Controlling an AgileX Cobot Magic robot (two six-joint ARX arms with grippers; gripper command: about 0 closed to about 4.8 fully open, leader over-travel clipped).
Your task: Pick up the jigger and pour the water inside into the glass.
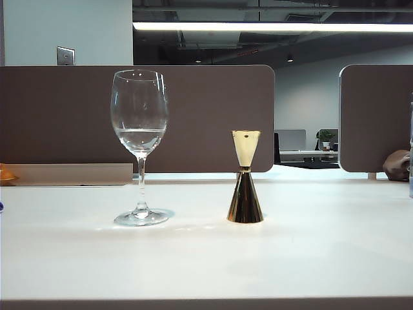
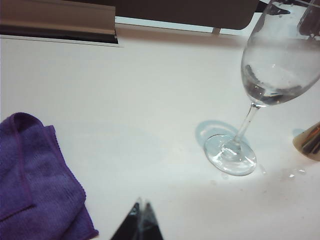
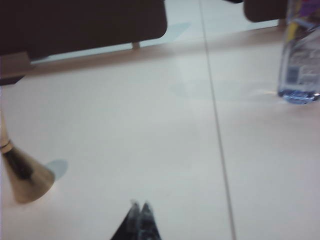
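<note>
The gold jigger (image 1: pixel 245 184) stands upright on the white table (image 1: pixel 206 258), right of the clear stemmed glass (image 1: pixel 139 145). Water (image 1: pixel 139 137) lies in the bottom of the glass bowl. Whether the jigger holds liquid cannot be seen. Neither gripper appears in the exterior view. In the left wrist view my left gripper (image 2: pixel 141 206) is shut and empty above the table, apart from the glass (image 2: pixel 260 85), with the jigger's base (image 2: pixel 310 142) at the frame edge. My right gripper (image 3: pixel 139 206) is shut and empty, well away from the jigger (image 3: pixel 22 172).
A purple cloth (image 2: pixel 35 180) lies on the table beside the left gripper. A clear plastic bottle (image 3: pixel 302 55) stands on the far side of the right gripper. Brown partition panels (image 1: pixel 193 116) run along the back of the table. A seam (image 3: pixel 215 125) crosses the tabletop.
</note>
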